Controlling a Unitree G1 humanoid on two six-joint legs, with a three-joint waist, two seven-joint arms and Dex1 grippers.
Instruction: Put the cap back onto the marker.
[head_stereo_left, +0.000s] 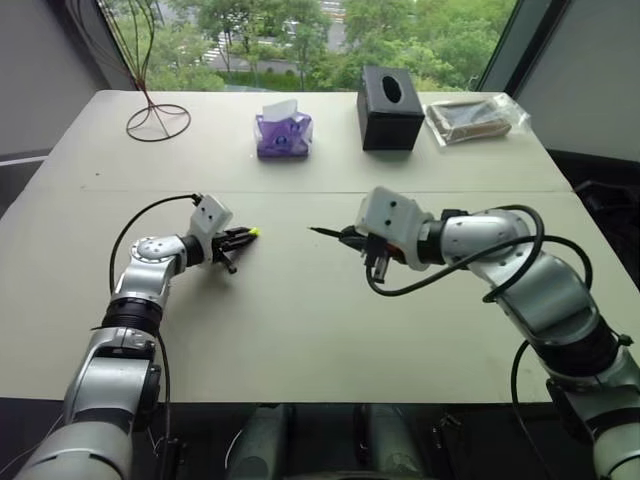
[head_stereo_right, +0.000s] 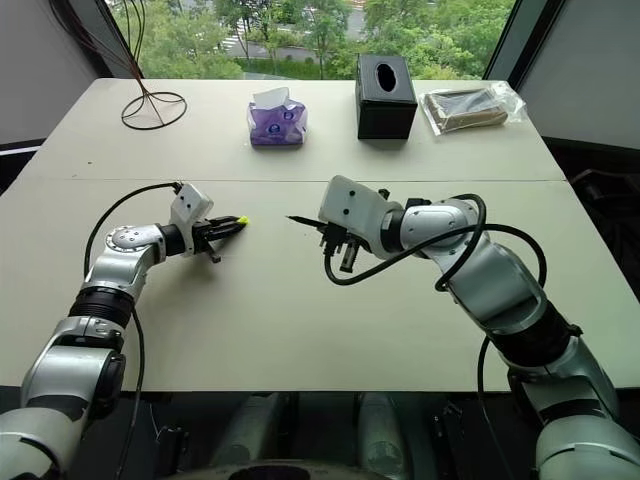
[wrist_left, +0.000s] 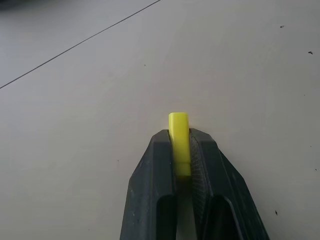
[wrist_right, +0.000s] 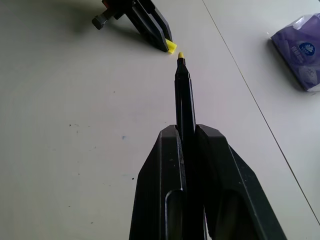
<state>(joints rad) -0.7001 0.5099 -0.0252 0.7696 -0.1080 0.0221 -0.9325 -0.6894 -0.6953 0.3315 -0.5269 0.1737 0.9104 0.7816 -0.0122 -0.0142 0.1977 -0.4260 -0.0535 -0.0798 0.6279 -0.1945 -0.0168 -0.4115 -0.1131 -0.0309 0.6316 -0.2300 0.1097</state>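
Observation:
The yellow cap (wrist_left: 179, 141) is clamped between the black fingers of my left gripper (head_stereo_left: 245, 234), its end poking out past the tips just above the table. My right gripper (head_stereo_left: 345, 237) is shut on the marker (wrist_right: 185, 100), a thin black stick whose yellow tip (wrist_right: 180, 55) points toward the left gripper. In the right wrist view the cap (wrist_right: 171, 47) in the left gripper's fingers (wrist_right: 150, 30) sits a short way beyond the marker's tip. A gap of bare table separates the cap (head_stereo_left: 254, 232) and the marker (head_stereo_left: 325, 232) in the head views.
On the pale table (head_stereo_left: 300, 330), far side: a wire stand (head_stereo_left: 157, 118) at the left, a purple tissue pack (head_stereo_left: 284, 132), a black tissue box (head_stereo_left: 390, 108) and a clear bag with a dark item (head_stereo_left: 474, 117) at the right. A seam (head_stereo_left: 300, 192) crosses the table.

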